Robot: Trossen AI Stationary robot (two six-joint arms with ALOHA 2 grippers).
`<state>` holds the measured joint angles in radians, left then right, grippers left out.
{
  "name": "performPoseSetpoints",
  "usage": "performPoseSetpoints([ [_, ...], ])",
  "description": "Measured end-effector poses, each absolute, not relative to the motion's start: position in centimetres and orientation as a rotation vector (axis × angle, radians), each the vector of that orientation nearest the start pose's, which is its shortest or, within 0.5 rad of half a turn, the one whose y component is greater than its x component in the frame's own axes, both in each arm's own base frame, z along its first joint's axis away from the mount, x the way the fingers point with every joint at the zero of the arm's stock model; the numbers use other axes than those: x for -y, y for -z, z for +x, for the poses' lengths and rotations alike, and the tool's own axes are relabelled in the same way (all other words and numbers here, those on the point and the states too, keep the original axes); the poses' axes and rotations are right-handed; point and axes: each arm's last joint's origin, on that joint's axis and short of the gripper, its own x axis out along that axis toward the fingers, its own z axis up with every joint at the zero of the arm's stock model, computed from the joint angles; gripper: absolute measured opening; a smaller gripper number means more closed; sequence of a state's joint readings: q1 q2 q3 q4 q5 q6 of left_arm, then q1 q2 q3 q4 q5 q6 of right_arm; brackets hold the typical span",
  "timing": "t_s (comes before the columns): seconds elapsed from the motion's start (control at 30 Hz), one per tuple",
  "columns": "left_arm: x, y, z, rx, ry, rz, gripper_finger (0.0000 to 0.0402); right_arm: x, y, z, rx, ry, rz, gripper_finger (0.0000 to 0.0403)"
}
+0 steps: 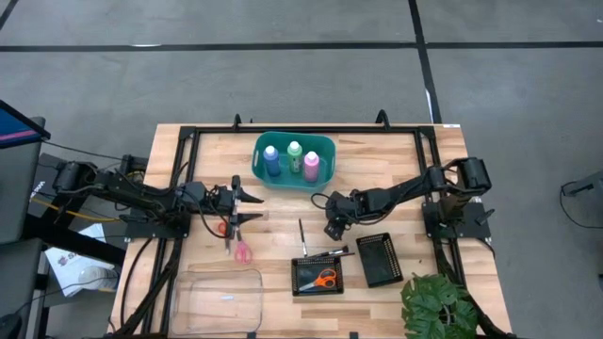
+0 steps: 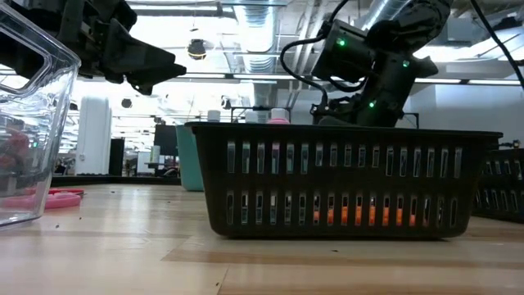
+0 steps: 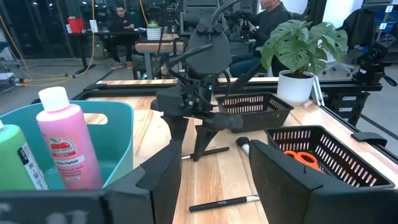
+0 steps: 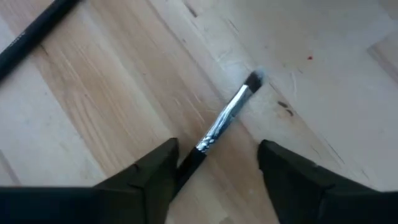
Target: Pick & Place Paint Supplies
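Seen from above: wooden counter (image 1: pixel 396 169) with a teal basket (image 1: pixel 325 151) near the far edge, holding three bottles: blue (image 1: pixel 271 160), green (image 1: pixel 295 155), pink (image 1: pixel 312 166). Three scissors counted: red-handled (image 1: pixel 222 227) under the left arm, pink-handled (image 1: pixel 241 250) just nearer the front edge, orange-handled (image 1: pixel 323 279) inside a black mesh tray (image 1: pixel 300 287) near the front edge. Second mesh tray (image 1: pixel 381 260) beside it toward the right edge. Clear bin (image 1: pixel 219 299) at the front left corner, plant (image 1: pixel 437 306) at the front right corner. One brush (image 1: pixel 302 237) lying bare mid-counter, two more on the wood beside the first tray.

Left pincer (image 1: pixel 247 204) mid-counter beside the basket, fingers partly open, holding nothing. Right pincer (image 1: pixel 334 226) lowered near the middle, just above the wood.

Only in the right wrist view: a small silver-ferruled brush (image 4: pixel 222 121) lying on the wood between the two wide-spread fingers (image 4: pixel 152 171), apparently not gripped.

Only in the left wrist view: the pink bottle's label, people seated at desks beyond the counter, and the right arm standing over two brushes.

Only in the low view: orange glow of scissors through the tray's mesh wall (image 2: pixel 344 188), pink scissors (image 2: pixel 61 197) flat behind the bin wall.
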<state>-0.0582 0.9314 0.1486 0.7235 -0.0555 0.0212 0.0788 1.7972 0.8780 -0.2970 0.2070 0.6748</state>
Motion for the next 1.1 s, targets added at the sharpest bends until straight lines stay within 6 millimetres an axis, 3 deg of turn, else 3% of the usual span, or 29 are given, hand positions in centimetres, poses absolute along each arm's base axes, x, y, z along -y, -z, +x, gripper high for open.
performPoseSetpoints([
  [0.3, 0.9, -18.0, 17.5, -0.059, 0.003, 0.025, 0.0176, -2.7, -11.1, 30.9, -1.12, 0.449, 0.402, 0.0017],
  [0.67, 0.9, -18.0, 17.5, -0.059, 0.003, 0.025, 0.0176, -3.5, -11.4, 30.9, -1.136, 0.414, 0.341, 0.0004],
  [1.1, 0.9, -17.9, 17.5, -0.06, 0.003, 0.025, 0.0176, -6.1, -14.7, 33.2, -1.086, 0.329, 0.205, 0.0003],
])
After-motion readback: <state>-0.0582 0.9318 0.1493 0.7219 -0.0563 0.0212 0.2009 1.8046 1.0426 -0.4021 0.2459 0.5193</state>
